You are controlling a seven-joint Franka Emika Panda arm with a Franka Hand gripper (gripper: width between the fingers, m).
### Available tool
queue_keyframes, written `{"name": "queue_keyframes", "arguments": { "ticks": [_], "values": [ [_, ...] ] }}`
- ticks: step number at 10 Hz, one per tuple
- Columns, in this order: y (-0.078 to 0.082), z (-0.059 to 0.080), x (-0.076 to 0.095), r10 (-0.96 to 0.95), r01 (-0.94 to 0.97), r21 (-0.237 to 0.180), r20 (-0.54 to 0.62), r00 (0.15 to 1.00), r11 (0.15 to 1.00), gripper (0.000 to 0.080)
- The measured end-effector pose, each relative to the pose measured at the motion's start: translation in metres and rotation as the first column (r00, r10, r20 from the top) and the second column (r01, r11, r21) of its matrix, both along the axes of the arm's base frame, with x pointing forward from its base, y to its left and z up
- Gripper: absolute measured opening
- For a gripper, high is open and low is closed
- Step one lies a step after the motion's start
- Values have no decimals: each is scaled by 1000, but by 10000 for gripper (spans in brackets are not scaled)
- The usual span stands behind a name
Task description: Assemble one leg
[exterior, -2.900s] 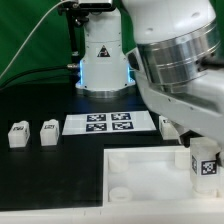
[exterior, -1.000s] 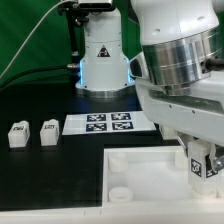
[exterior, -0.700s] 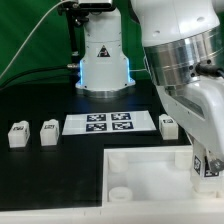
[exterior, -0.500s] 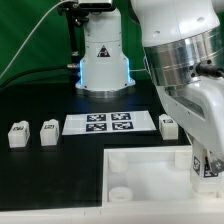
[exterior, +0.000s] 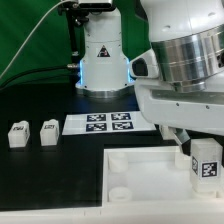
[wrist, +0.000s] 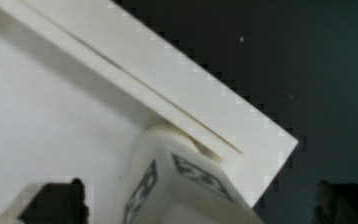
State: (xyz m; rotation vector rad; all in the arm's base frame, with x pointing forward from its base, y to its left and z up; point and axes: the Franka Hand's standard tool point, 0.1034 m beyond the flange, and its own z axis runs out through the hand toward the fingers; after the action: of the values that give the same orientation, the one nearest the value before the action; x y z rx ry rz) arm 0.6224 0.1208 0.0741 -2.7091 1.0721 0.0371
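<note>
A leg [exterior: 206,161], a small white post with a black-and-white tag, stands upright on the front right corner of the large white panel [exterior: 145,165]. My gripper [exterior: 204,146] hangs straight over it. In the wrist view the leg [wrist: 185,180] lies between my two dark fingertips [wrist: 51,202], with a gap on each side, so my gripper [wrist: 197,203] is open and holds nothing. The panel's raised rim [wrist: 176,95] runs diagonally above the leg. Two more legs [exterior: 17,134] [exterior: 49,132] stand side by side on the black table at the exterior view's left.
The marker board [exterior: 108,123] lies flat behind the panel. The robot base [exterior: 103,60] stands at the back centre. A round socket [exterior: 118,193] shows in the panel's front left corner. My arm hides the table at the exterior view's right.
My wrist has turned back from its twisted pose of half a second ago, and the fingers now stand off the leg. The leg stays upright on the panel's right corner.
</note>
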Motion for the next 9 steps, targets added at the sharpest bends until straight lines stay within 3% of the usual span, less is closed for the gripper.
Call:
{"name": "queue_keyframes", "arguments": {
  "ticks": [1,2,4,5,6,7,8,9],
  "values": [
    [-1,0,0,127,-127,-18,21,992,992,648],
    [-3,0,1,336,-333,-78,24,942,940,649],
    [-5,4,8,662,-648,-162,50,748,744,649],
    [-8,3,8,717,-701,-169,57,694,692,649],
    [-7,3,8,663,-649,-159,54,747,744,640],
    [-7,3,8,672,-657,-161,54,739,736,640],
    [-6,3,8,654,-641,-157,54,754,751,449],
    [-5,3,8,580,-569,-144,49,813,810,449]
  ]
}}
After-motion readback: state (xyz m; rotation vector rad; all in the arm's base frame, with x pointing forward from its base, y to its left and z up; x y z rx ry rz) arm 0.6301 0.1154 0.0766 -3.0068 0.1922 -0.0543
